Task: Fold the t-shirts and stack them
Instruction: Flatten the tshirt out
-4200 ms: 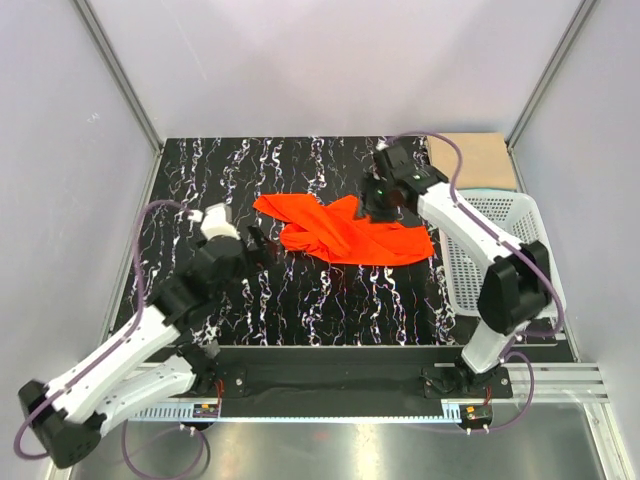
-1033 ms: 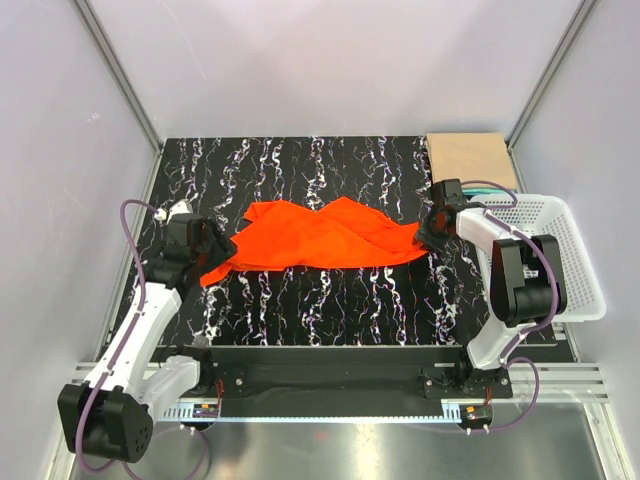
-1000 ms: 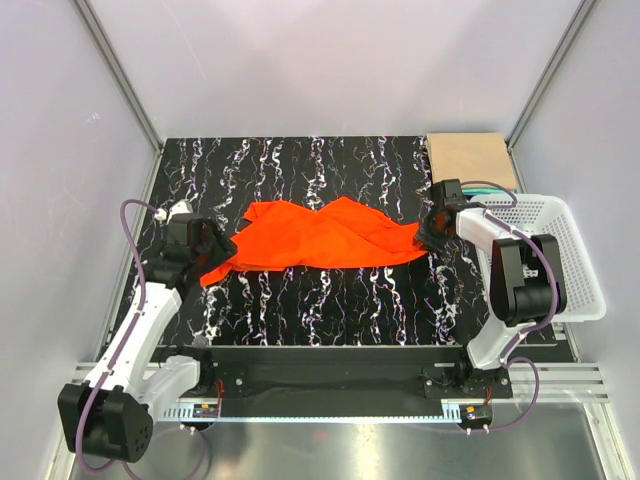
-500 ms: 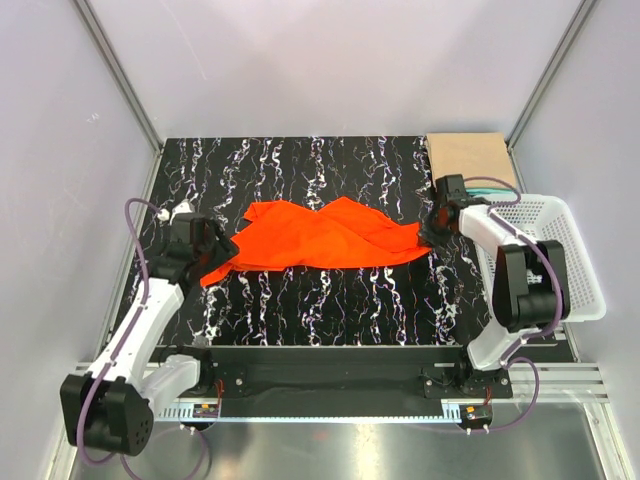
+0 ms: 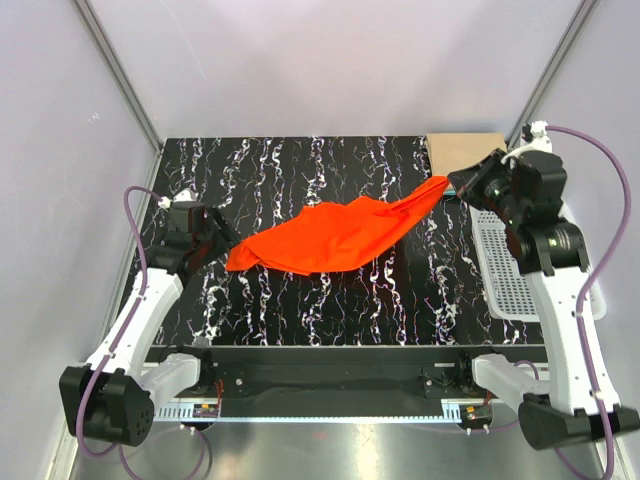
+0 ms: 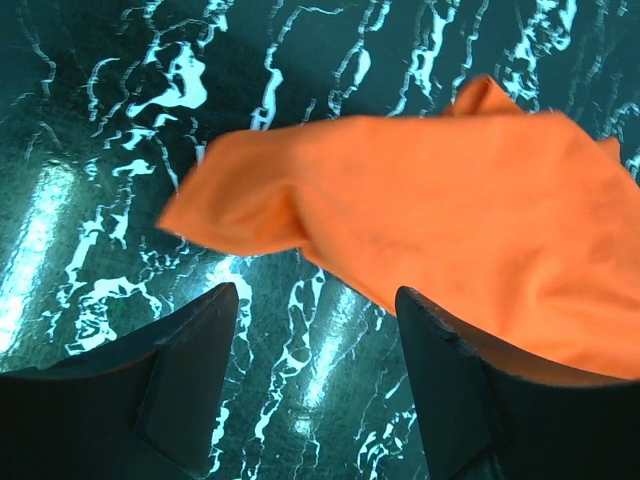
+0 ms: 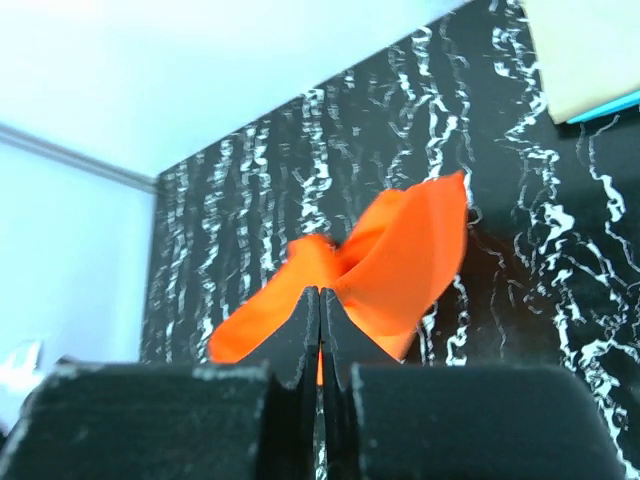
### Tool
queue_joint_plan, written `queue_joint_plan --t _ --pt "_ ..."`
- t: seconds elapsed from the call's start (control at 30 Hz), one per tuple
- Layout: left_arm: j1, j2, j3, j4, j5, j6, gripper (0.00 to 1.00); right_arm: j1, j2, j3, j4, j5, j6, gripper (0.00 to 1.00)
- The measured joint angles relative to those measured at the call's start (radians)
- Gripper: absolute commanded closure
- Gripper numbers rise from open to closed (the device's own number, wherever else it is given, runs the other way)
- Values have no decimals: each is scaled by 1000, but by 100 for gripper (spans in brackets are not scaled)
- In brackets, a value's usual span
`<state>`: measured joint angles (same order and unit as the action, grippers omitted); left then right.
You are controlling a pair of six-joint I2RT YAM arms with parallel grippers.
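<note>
Gripping one corner of orange-red t-shirt [image 5: 335, 238], right jaws closed, left jaws open near opposite end.

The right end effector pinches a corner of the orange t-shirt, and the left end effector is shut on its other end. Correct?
No. The left wrist view shows the left end effector open, with the orange t-shirt lying ahead of it, ungripped. The right end effector does pinch a corner.
</note>
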<state>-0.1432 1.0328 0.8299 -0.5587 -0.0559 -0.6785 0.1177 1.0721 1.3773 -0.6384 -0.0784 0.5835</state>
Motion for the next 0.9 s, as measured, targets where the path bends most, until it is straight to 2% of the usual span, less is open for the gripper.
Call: queue_joint_plan --t 0.23,0.5,0.6,0.8,0.9 --pt "-33 -14 -45 46 93 16 31 0 -118 -64 -56 -48 18 100" --pt "-39 177 -94 117 116 16 30 0 -140 -297 -147 -35 23 100" --pt "-69 303 -31 101 103 28 31 0 -161 -336 -175 -34 23 100" --pt "-166 537 242 95 56 106 30 0 -227 -375 -172 -37 23 100" --pt "-197 637 327 97 53 141 29 0 -231 -386 -168 -39 23 100"
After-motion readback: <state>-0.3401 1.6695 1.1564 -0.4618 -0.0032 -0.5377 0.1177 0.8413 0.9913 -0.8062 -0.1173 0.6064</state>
